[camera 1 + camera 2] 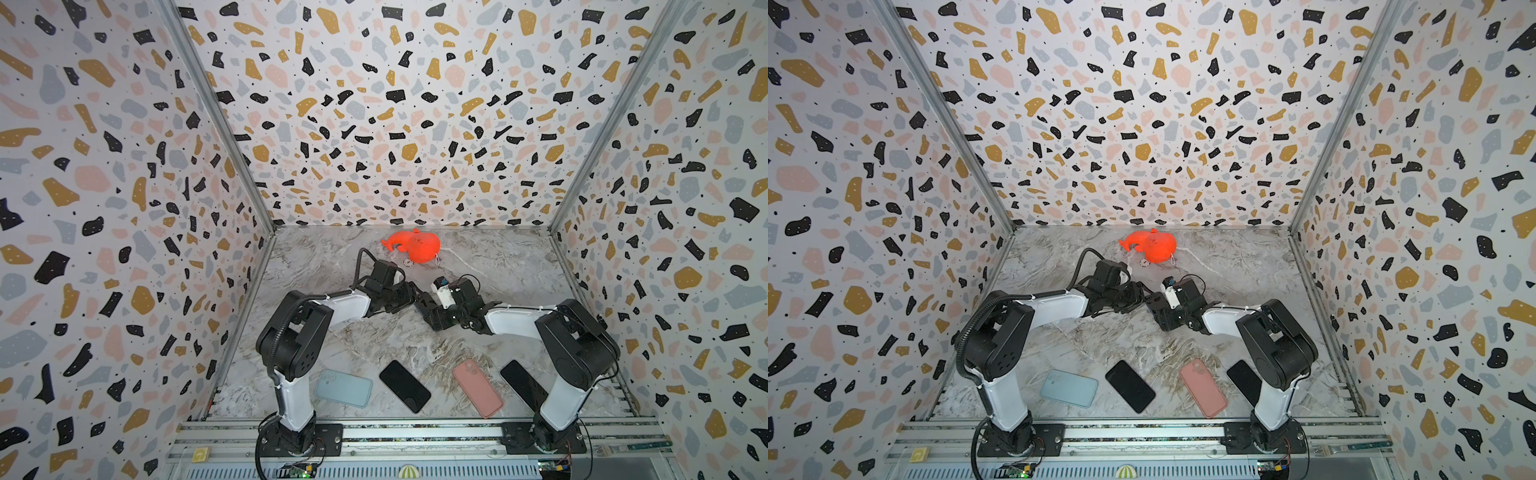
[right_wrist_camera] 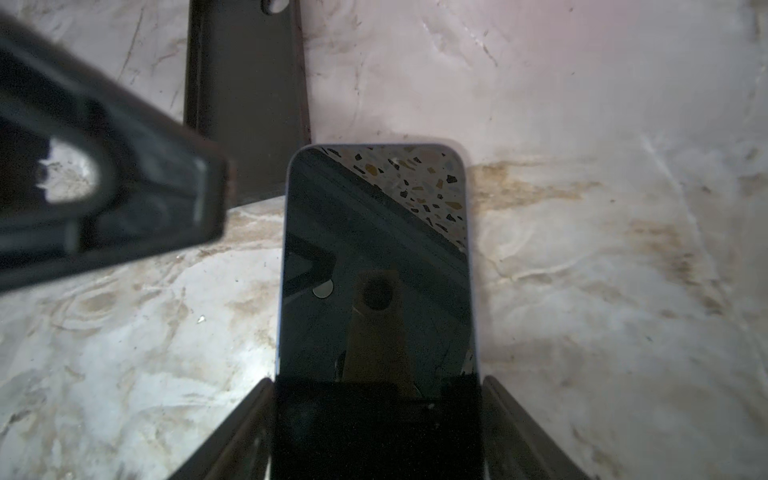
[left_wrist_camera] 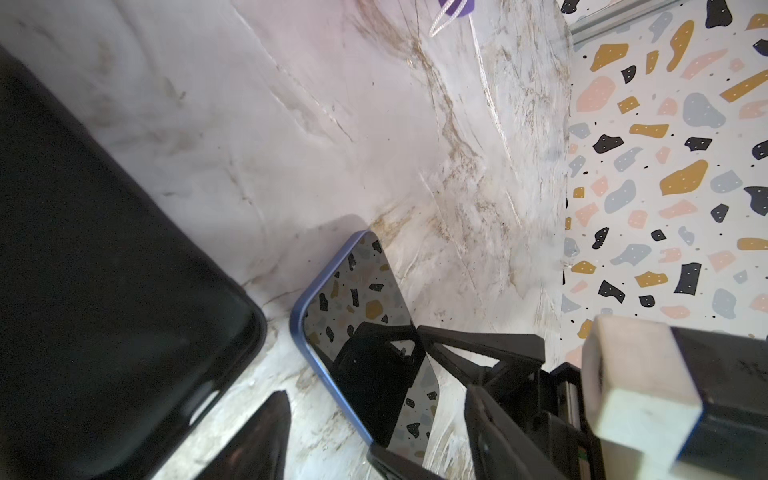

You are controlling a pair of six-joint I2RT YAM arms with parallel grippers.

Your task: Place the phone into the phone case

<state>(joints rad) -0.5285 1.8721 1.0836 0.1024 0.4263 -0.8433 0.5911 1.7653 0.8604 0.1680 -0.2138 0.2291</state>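
Blue-rimmed glossy phone, in right end effector, left end effector state unclear

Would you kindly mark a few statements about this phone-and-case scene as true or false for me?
1. The right gripper holds a blue-edged phone between its fingers. True.
2. The orange toy lies in the front row with the cases. False: it lies alone at the back.
3. In both top views, the pink case lies right of the light blue case. True.
4. The dark case already encloses the blue-edged phone. False: the phone is outside it, beside it.
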